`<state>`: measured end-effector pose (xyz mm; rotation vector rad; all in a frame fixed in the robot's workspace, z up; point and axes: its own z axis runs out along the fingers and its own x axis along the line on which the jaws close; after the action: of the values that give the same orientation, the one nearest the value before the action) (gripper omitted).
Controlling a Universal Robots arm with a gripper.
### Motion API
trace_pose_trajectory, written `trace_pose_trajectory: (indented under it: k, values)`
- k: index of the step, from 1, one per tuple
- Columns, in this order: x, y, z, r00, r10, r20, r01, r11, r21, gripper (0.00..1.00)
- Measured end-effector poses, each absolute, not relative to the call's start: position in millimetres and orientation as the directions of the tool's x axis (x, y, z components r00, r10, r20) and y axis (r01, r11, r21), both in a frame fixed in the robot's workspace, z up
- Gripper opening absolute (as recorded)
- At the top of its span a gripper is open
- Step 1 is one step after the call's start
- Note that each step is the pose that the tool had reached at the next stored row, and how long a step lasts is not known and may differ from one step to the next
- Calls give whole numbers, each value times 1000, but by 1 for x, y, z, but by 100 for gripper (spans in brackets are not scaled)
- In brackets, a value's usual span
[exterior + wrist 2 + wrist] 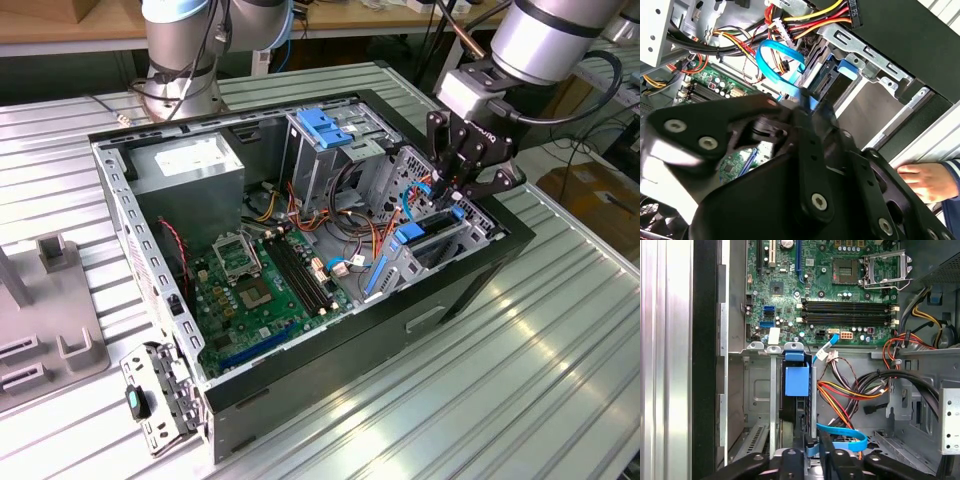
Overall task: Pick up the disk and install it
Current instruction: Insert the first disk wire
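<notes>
The disk (420, 240) stands on edge in the drive bay at the front corner of the open computer case (330, 365), on the exterior view's right. Its blue carrier rail (796, 380) faces up and its grey body drops into the slot. My gripper (452, 200) hangs right over the bay's far end, its black fingers closing on the blue edge of the disk (832, 82). In both wrist views the gripper (812, 452) (805, 105) is next to a loop of blue cable.
A blue data cable (842, 437) and bundled power wires (850, 390) lie beside the bay. The motherboard (250, 290), power supply (190, 165) and metal cage with blue bracket (325, 127) fill the case. A person's hand (920, 180) rests outside the case wall. A grey fixture (60, 330) stands at the exterior view's left.
</notes>
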<state>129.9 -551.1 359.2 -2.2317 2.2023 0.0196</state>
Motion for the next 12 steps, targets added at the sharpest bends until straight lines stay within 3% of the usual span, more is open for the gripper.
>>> trace_pose_trajectory:
  k: [2,3,12]
  values:
    - [130,-551,359,13,-1000,-13,-1000,-13,4,22]
    - [130,-551,359,13,-1000,-13,-1000,-13,4,16]
    - [129,-551,359,30,-999,-13,-1000,-30,1,16]
